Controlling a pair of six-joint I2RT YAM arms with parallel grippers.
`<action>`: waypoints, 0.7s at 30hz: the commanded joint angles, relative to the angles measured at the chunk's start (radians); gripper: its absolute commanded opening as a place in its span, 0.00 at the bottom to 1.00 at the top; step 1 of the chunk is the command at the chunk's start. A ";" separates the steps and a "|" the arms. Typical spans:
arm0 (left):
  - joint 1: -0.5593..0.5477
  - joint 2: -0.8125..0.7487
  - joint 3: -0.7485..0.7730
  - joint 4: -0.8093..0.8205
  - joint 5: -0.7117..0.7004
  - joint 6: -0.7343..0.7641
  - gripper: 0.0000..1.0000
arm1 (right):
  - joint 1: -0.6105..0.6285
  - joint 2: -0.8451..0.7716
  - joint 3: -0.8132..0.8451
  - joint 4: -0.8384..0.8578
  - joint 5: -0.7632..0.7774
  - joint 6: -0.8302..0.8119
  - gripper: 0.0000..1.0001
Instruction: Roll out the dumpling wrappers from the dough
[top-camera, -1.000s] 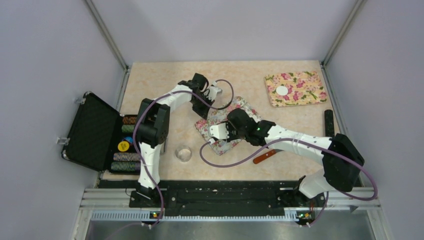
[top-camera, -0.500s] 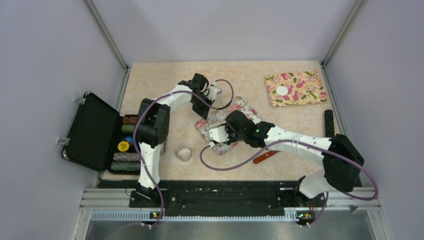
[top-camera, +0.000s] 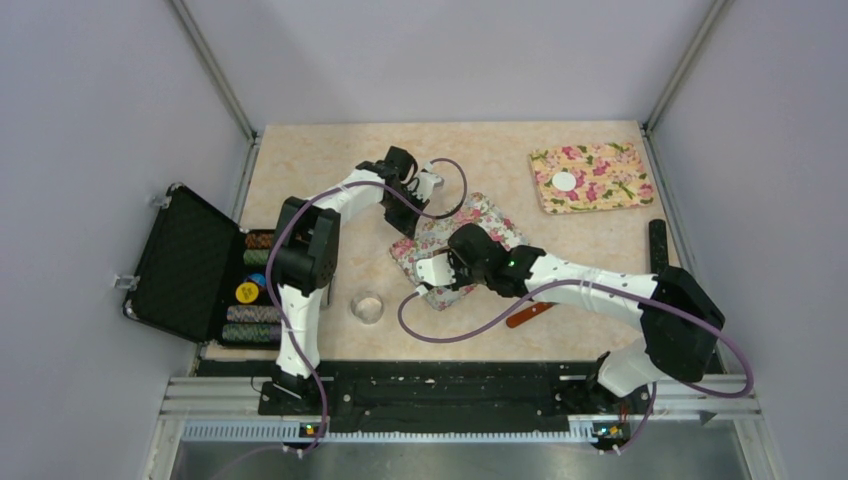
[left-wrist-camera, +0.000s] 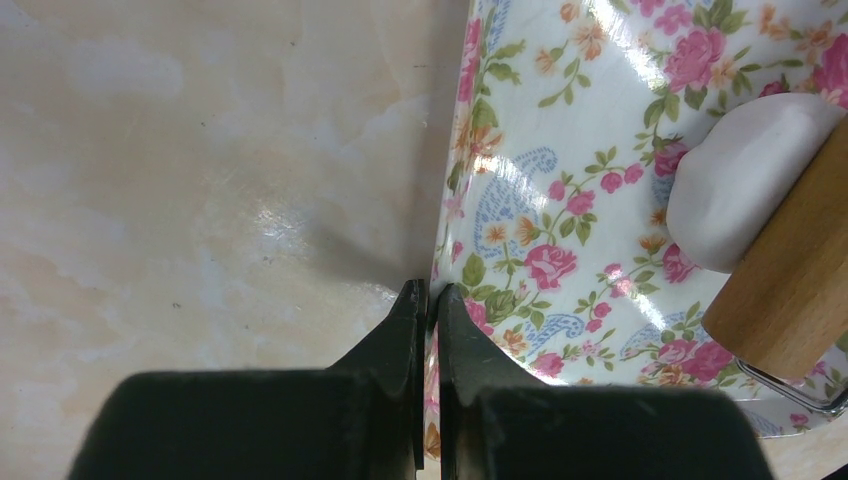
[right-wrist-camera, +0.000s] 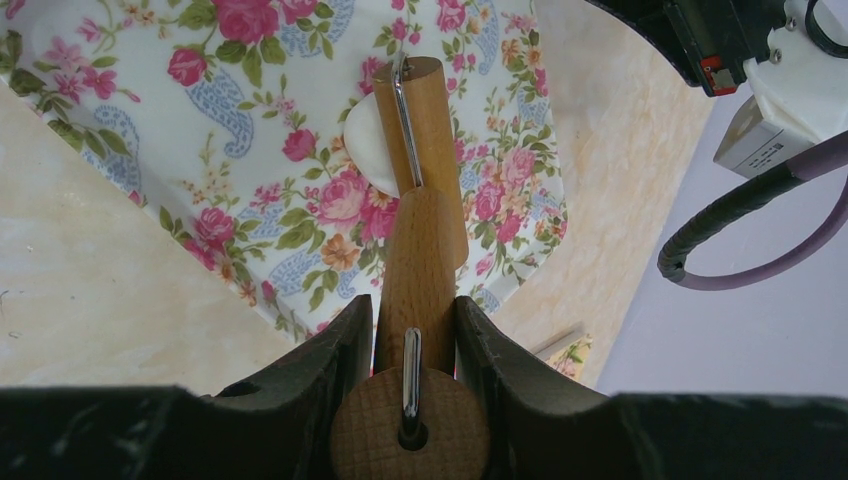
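A floral mat (top-camera: 490, 215) lies mid-table. My left gripper (left-wrist-camera: 427, 292) is shut on that mat's (left-wrist-camera: 580, 130) left edge, pinching it between the jaws; from above the gripper (top-camera: 407, 222) is at the mat's far-left side. The dough (left-wrist-camera: 740, 180), a white rounded lump, sits on the mat under a wooden roller (left-wrist-camera: 790, 270). My right gripper (right-wrist-camera: 414, 305) is shut on the roller's handle (right-wrist-camera: 415, 260), and the roller's drum (right-wrist-camera: 425, 120) presses on the dough (right-wrist-camera: 360, 150). One flat dumpling wrapper (top-camera: 565, 181) lies on a second floral mat (top-camera: 605, 190) at the far right.
An open black case (top-camera: 185, 265) with stacked chips stands at the left edge. A small clear glass bowl (top-camera: 367, 306) sits near the front. A brown-handled tool (top-camera: 528, 313) lies under the right arm. A black bar (top-camera: 658, 245) lies by the right wall.
My right gripper with the roller has shifted slightly left and nearer across the mat. The left gripper has stayed shut on the mat's edge.
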 joint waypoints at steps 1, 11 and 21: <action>-0.016 0.027 0.000 0.019 -0.039 -0.040 0.00 | 0.026 0.059 -0.059 -0.107 -0.105 0.039 0.00; -0.015 0.027 -0.002 0.020 -0.039 -0.041 0.00 | 0.030 0.077 -0.059 -0.106 -0.112 0.066 0.00; -0.013 0.026 -0.003 0.020 -0.034 -0.040 0.00 | 0.052 0.026 -0.086 -0.160 -0.145 0.085 0.00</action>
